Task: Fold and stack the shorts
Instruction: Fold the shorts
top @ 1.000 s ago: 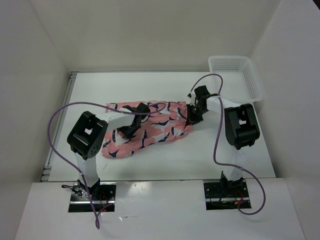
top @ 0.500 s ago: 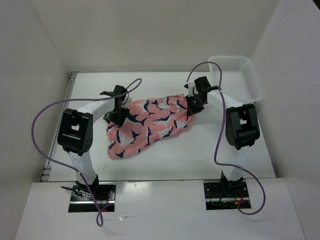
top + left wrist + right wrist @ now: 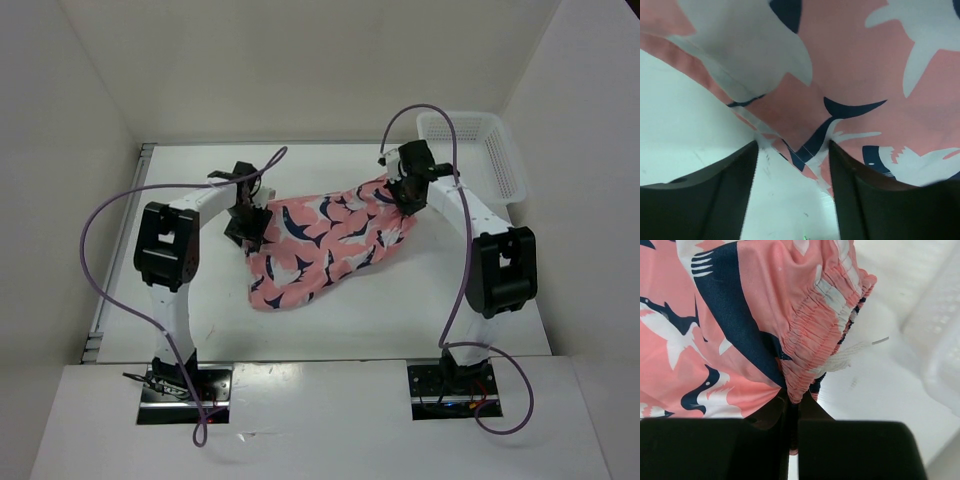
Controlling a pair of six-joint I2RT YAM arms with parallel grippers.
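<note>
- Right claw pinches the gathered waistband of the shorts at their right end.
- Left claw, spread, sits at their left end, hem just ahead.

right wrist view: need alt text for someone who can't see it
The right end effector is shut on the gathered elastic waistband of salmon-pink shorts printed with navy and white fish shapes, which fill the left of the frame. To the right, a white basket stands on the white table.
</note>
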